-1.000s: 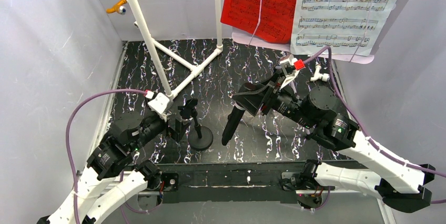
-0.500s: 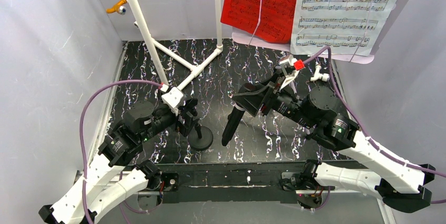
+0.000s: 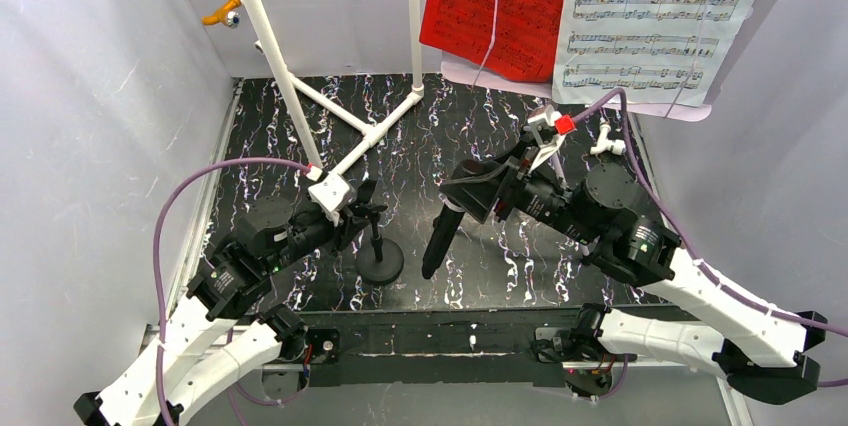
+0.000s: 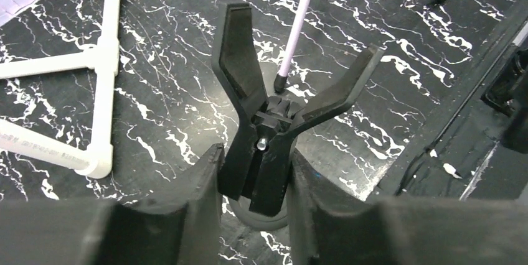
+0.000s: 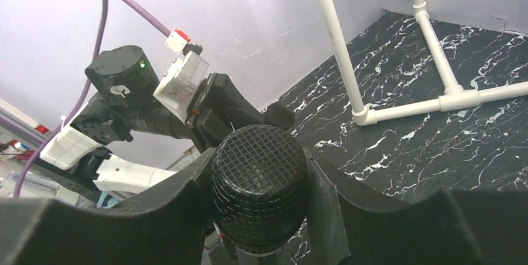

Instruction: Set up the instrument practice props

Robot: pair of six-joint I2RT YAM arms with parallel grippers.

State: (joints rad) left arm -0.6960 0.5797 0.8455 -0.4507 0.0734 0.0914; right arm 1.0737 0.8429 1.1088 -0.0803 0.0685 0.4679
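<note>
Top external vs a second ago: left gripper has moved in from the left of the mic stand and now sits on it, just under the Y-shaped clip; the stand's round base is in the same spot on the marbled table; right arm and the items at the back unchanged; left wrist view: both fingers press against the sides of the clip's mount, so that claw is pinching the mic stand; right gripper is clamped on the microphone, which hangs tilted just right of the stand's base and apart from it; can't tell if its lower end touches the table; right wrist view shows the mesh head wedged between the pads; music stand is at back right, lilac shelf edge showing up top, one lilac leg with a black foot just beyond the clip; red sheet and white sheet side by side on it, red on the left; count: 2 arms, 1 microphone, 1 mic stand, 1 music stand, 2 sheets (1 red, 1 white), 1 white PVC frame at back left.
</note>
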